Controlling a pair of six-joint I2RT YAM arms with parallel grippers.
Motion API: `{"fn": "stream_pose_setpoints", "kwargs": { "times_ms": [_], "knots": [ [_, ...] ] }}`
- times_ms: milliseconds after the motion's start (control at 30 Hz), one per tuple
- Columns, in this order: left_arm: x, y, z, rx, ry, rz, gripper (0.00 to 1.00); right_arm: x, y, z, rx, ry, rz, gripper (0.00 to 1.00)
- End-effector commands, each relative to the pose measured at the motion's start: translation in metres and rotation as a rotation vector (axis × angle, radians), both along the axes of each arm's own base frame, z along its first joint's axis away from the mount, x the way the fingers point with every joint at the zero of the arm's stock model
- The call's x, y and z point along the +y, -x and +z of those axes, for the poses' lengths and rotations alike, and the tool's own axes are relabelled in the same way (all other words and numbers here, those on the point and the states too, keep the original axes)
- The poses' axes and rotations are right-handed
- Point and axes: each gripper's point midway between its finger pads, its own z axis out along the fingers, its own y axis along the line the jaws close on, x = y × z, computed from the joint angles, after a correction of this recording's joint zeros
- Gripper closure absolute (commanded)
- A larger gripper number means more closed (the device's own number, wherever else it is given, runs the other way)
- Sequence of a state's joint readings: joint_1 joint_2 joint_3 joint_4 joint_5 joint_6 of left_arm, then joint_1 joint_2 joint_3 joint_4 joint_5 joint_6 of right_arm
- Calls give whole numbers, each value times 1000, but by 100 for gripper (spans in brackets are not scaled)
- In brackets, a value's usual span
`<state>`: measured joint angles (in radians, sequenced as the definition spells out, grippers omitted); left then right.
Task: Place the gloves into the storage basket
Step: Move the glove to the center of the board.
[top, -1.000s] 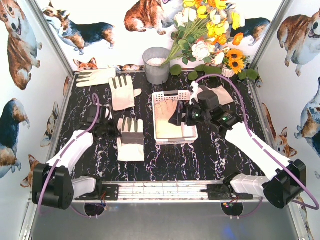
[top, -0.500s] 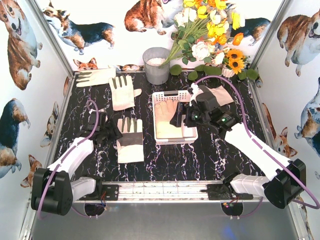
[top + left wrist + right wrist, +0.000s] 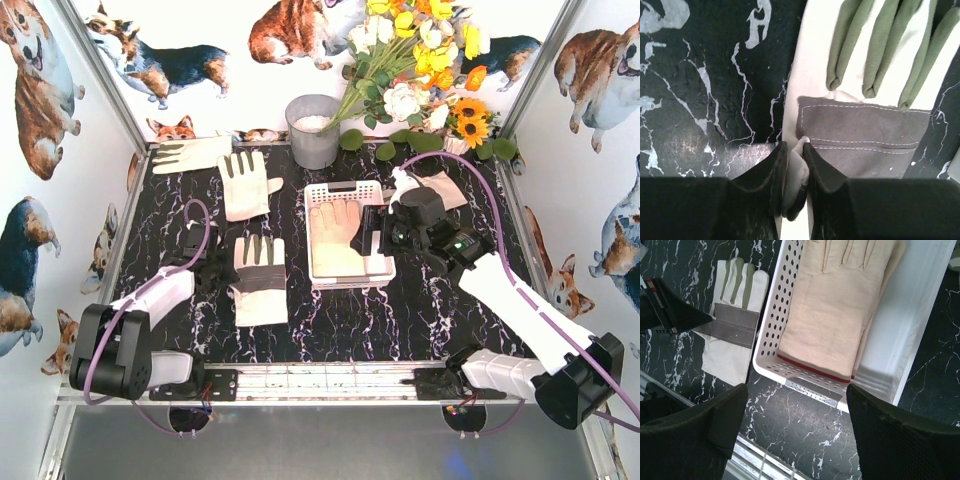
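A cream glove with a grey palm patch (image 3: 262, 279) lies flat on the table left of the white storage basket (image 3: 343, 190). My left gripper (image 3: 222, 272) is shut on this glove's left edge; in the left wrist view (image 3: 794, 150) a fold of cream fabric is pinched between the fingers beside the grey patch (image 3: 860, 140). A peach-tan glove (image 3: 338, 240) lies inside the basket, also in the right wrist view (image 3: 832, 315). My right gripper (image 3: 366, 232) is open and empty above the basket's right side. Two more gloves (image 3: 245, 183) (image 3: 192, 153) lie at the back left.
A grey round bucket (image 3: 314, 130) and a flower bunch (image 3: 425, 70) stand at the back. Another light glove (image 3: 445, 190) lies under the right arm's cable at the back right. Corgi-patterned walls close in the table on three sides.
My left gripper has moved down to the near glove's left edge and closed on it. My right gripper has shifted slightly right above the basket, still open.
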<state>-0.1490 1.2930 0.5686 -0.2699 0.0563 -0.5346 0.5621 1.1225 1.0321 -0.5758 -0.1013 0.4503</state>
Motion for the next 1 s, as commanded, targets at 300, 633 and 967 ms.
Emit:
{"fn": "stream_pose_setpoints", "kwargs": {
  "times_ms": [300,633,967],
  "knots": [
    [-20,13,11,-102,134,-34,100,6,-9,4,-27,-39,-8,18],
    [-65,8,37,-257,427,-122,100,11,-12,-2,-3,-53,-2,18],
    [-36,19,-7,-59,230,-48,80,7,-13,-9,14,-54,-21,18]
  ]
}}
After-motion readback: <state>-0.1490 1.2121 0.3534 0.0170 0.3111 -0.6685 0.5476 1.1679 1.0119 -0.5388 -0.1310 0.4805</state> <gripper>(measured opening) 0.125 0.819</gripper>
